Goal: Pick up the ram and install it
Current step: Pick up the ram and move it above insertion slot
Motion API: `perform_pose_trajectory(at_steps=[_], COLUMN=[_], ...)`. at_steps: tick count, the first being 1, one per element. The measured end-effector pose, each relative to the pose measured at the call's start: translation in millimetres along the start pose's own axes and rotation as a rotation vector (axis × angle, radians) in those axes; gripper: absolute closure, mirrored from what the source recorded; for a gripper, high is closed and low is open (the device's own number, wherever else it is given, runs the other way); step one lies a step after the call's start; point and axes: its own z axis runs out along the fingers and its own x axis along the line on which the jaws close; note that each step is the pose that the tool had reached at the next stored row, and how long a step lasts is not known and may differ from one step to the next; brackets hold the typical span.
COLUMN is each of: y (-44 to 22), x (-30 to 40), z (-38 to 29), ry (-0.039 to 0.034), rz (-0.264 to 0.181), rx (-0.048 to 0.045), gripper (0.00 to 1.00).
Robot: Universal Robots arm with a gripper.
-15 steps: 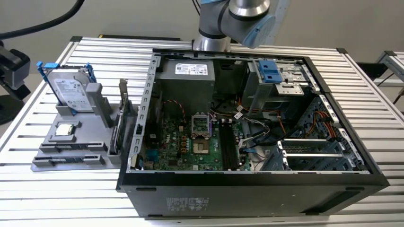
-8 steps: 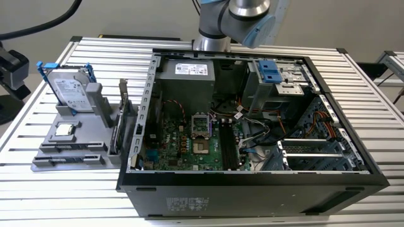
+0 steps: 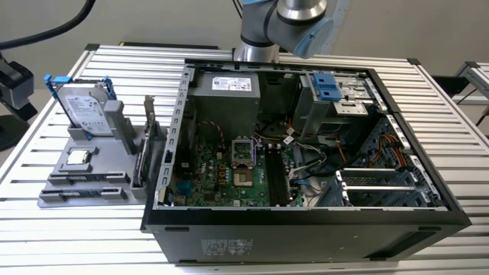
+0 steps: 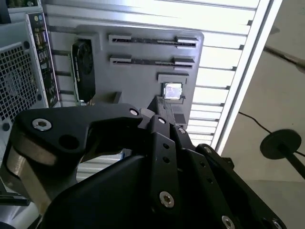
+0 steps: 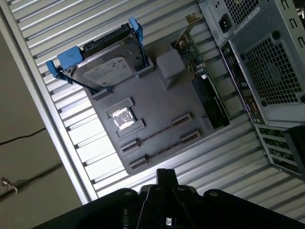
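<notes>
First wrist view: ram [image 5: 155, 133] sits slotted in grey holder [image 5: 164, 102].

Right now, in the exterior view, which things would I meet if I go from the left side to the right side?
hard drive with blue rails → upright card with metal bracket → motherboard inside the open computer case → blue drive bracket

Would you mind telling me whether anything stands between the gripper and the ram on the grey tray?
Nothing visible does. In the first wrist view the gripper hangs near the grey tray, by its edge, with open air down to the ram in its slot; the hard drive sits farther off.
</notes>
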Motion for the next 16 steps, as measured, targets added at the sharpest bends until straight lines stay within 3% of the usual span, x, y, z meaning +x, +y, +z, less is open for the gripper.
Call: perform_pose_trajectory(at_steps=[16], y=[0.0], x=[0.0], z=[0.0], ry=[-0.0056], rz=[0.111], rx=[-0.0008], gripper=[1.00])
